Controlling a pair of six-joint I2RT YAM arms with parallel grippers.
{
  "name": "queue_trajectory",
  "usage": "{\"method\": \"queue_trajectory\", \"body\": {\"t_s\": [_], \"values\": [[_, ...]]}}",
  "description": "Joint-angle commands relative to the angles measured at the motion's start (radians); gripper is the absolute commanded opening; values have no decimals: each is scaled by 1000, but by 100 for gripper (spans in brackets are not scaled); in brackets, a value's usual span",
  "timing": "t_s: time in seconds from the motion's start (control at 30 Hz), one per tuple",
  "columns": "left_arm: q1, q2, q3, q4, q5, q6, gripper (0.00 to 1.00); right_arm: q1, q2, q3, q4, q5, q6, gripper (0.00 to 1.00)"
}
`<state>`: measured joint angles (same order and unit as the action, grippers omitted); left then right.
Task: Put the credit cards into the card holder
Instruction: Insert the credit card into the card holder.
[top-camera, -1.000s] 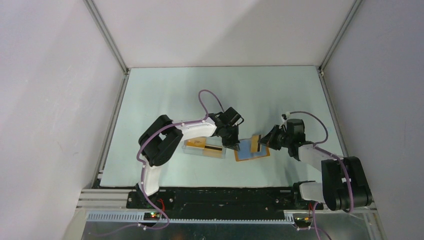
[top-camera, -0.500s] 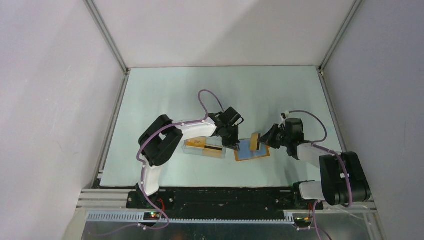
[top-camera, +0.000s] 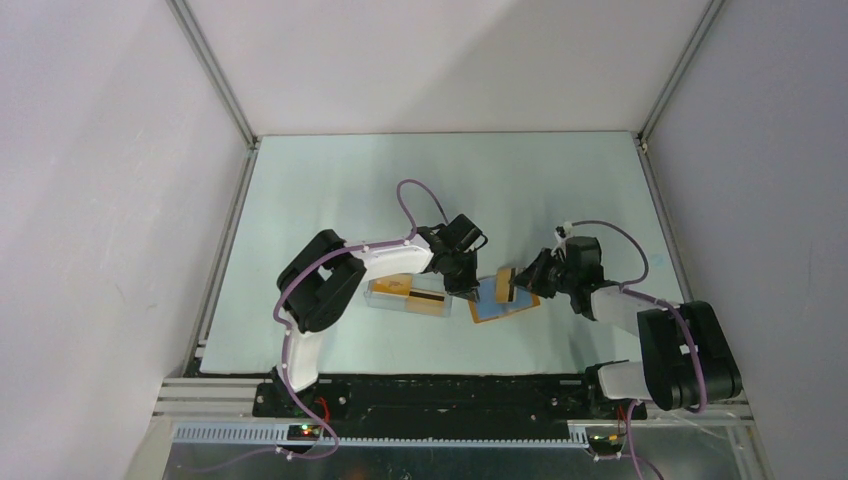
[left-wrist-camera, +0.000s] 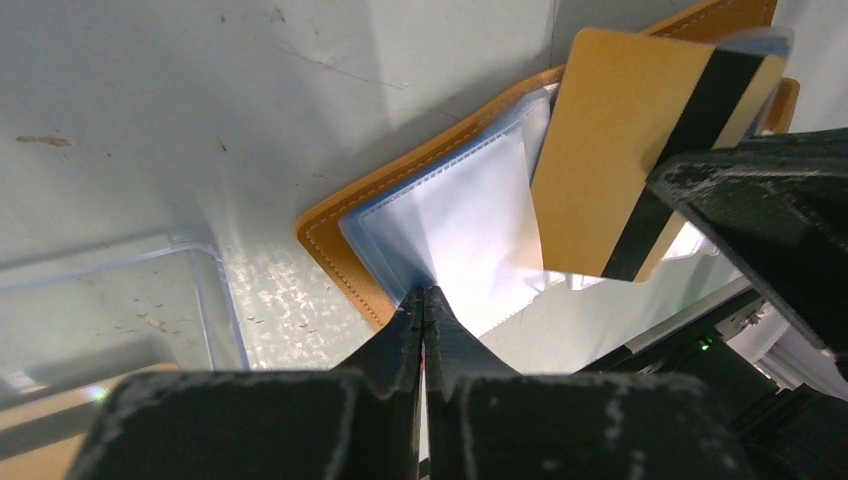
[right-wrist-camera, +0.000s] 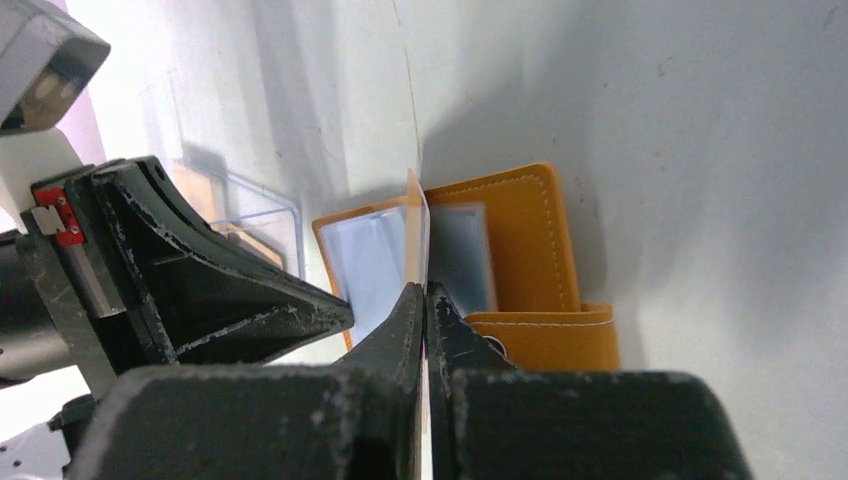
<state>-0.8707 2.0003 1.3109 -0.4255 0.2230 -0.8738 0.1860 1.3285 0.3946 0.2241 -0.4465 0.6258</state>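
Sliding a card into a pocket looks to be the step in hand. Your right tool (right-wrist-camera: 425, 295) is shut on a golden-orange credit card (left-wrist-camera: 610, 150), gripped by one edge and held on end over the open card holder (top-camera: 505, 308). The holder lies spread on the counter (top-camera: 400, 180), with its blue-grey pockets facing up. Your left tool (left-wrist-camera: 424, 300) is pinched closed on a thin clear pocket leaf and raises it at the holder's left side.

Whether the card's lower edge already touches a pocket, you cannot tell. The next move probably calls for tipping that edge into the gap under the raised leaf, then pushing it along the pocket. The left grip would need to hold so the slot does not fall flat. The card should go in square, or a corner may catch on the pocket lip.

From the left wrist you see the card's broad face, with a dark stripe along it, and the pinched leaf. From the right wrist the card is only a thin upright line above the holder's pockets. The top view gives the layout: a clear plastic box (top-camera: 408, 296) sits just left of the holder, with two more cards (top-camera: 428, 303) inside.
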Motion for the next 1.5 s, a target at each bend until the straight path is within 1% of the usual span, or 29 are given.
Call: {"method": "queue_trajectory", "body": {"t_s": [0.0,0.43,0.77,1.07,1.33,1.47], "values": [[4,53,-45,-81,-66,32,2,18,38,-17,-25,-77,-3,0],[12,53,-38,-80,-67,51,3,14,32,0,-101,-130,-13,0],[59,56,5,-81,-70,105,7,26,14,11,-182,-170,-21,0],[62,78,28,-79,-41,125,11,58,48,10,-140,-199,6,0],[61,81,47,-82,-48,142,15,66,122,46,-95,-262,-6,0],[61,84,44,-82,-42,140,16,67,134,47,-89,-256,-7,0]]}}
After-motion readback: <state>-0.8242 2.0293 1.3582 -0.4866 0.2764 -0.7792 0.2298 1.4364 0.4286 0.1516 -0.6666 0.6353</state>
